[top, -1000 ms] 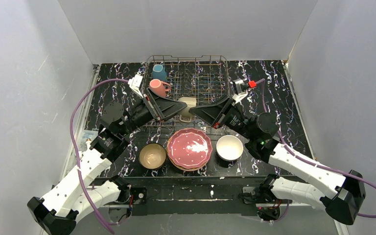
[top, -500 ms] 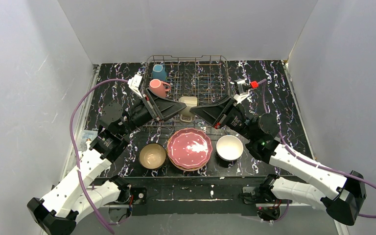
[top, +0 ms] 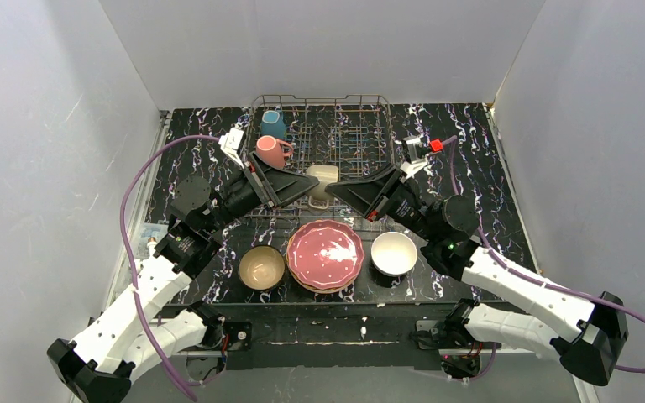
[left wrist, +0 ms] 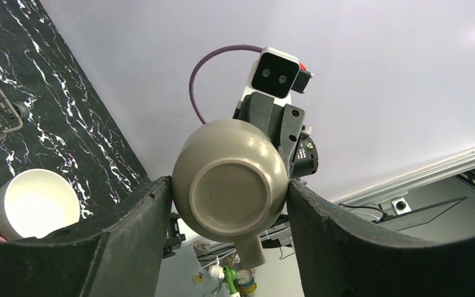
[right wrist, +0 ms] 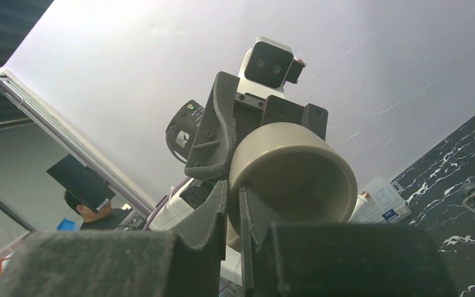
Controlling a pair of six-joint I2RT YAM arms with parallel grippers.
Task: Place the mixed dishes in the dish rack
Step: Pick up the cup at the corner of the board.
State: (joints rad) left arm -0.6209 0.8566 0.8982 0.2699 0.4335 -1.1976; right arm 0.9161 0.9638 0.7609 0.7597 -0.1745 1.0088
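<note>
Hovering over the near part of the dish rack (top: 361, 138), the olive-grey mug (top: 322, 180) is pinched at its rim by the narrow right end effector (top: 332, 190) while the wide left end effector (top: 309, 187) brackets its body, grip unclear, likely a handover.

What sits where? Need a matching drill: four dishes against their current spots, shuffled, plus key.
1. teal mug
2. olive-grey mug
3. white bowl
4. tan bowl

A. on the table, right of the plate stack
B. in the dish rack, far left corner
C. on the table, left of the plate stack
D. rim pinched in the right claw

Pairs: 1-B, 2-D, 3-A, 4-C
</note>
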